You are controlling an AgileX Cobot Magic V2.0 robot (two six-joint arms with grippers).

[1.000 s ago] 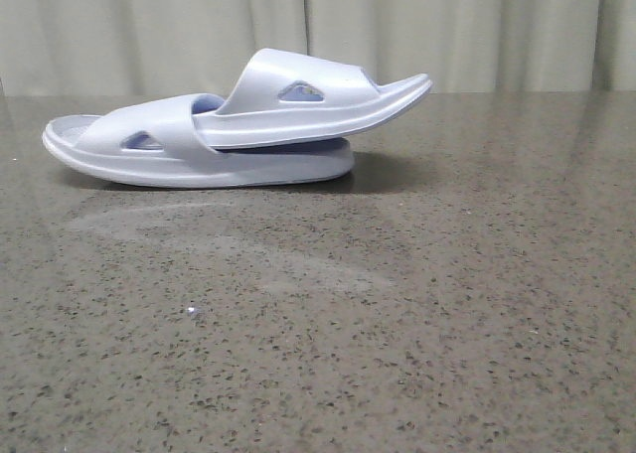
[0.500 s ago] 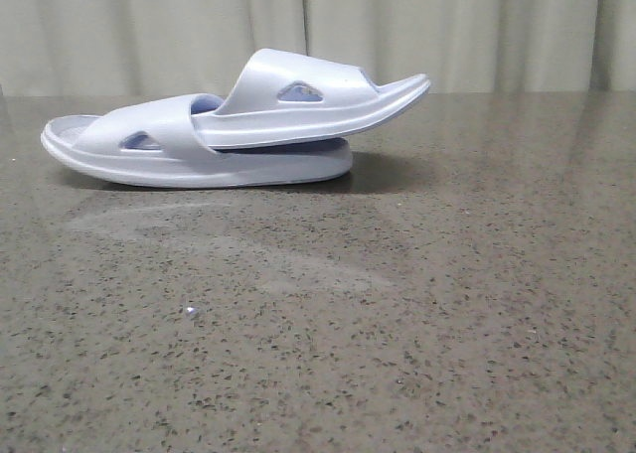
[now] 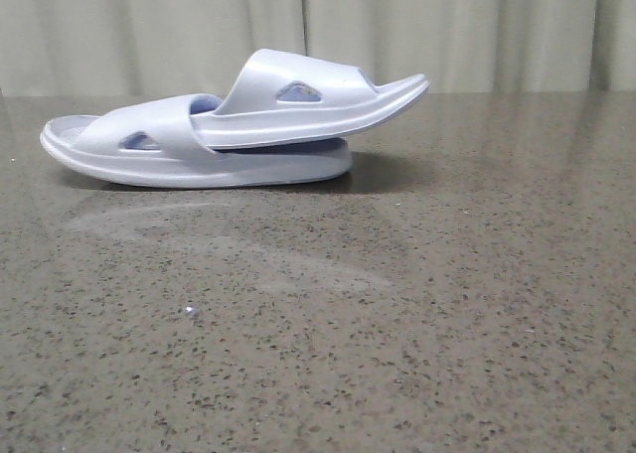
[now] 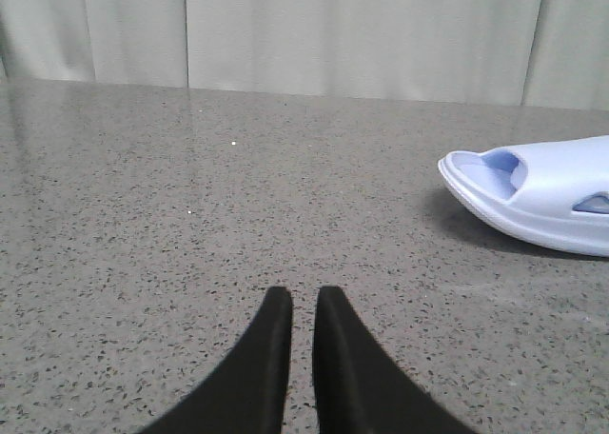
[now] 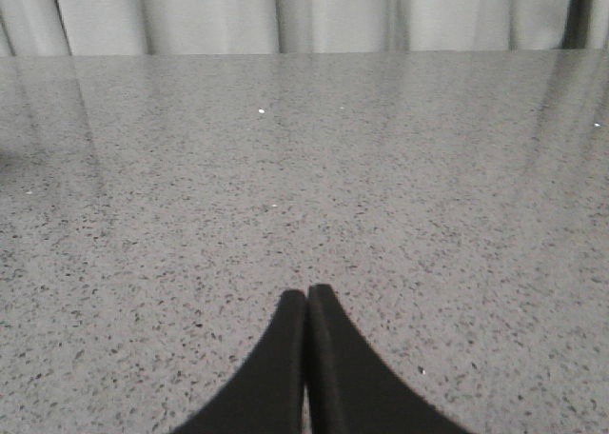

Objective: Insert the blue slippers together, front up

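Black fingers of the left gripper (image 4: 294,301) stand almost together, a thin slit between their tips, holding nothing above the speckled grey table (image 4: 190,215). Those of the right gripper (image 5: 306,296) are pressed tip to tip, also empty, over bare stone. Off to one side of the left gripper, well apart from it, the end of one pale blue slipper (image 4: 542,201) lies on the table. From the front, the blue slippers (image 3: 234,130) sit near the far edge before a pale curtain (image 3: 447,31): the lower slipper (image 3: 149,150) lies flat, and the upper slipper (image 3: 308,100) is pushed under its strap, tilted up to the right
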